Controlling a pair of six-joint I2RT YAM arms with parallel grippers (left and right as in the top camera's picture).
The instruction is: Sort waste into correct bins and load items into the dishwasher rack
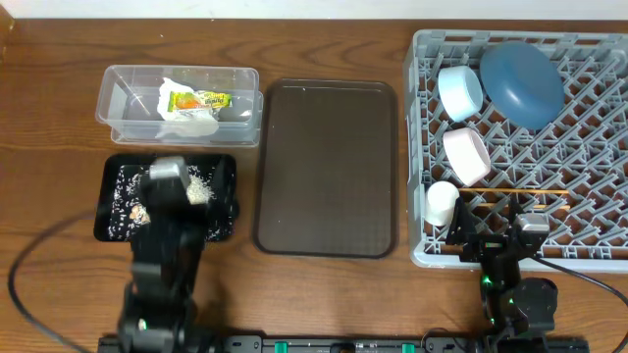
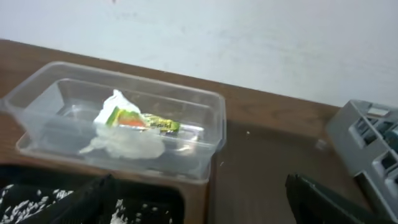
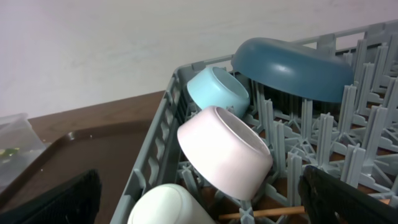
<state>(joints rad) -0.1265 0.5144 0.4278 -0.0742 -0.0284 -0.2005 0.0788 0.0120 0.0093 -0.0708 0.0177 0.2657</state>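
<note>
The grey dishwasher rack (image 1: 589,147) holds the dark blue plate (image 1: 522,81), light blue bowl (image 1: 459,92), white bowl (image 1: 467,155), small white cup (image 1: 442,204) and wooden chopsticks (image 1: 525,190). The clear tub (image 1: 128,108) holds white tissue (image 1: 186,125) and the snack wrapper (image 1: 199,100). The black tub (image 1: 224,169) holds rice scraps (image 1: 199,186). My left gripper (image 2: 202,205) is open and empty above the black tub. My right gripper (image 3: 202,199) is open and empty over the rack's near edge by the white cup (image 3: 171,205), white bowl (image 3: 227,152), light blue bowl (image 3: 217,90) and plate (image 3: 292,65).
A dark brown flat tray (image 1: 329,167) lies between the tubs and the rack. A black cable (image 1: 29,294) loops on the table at the left front. The wall stands behind the clear tub (image 2: 37,93) in the left wrist view.
</note>
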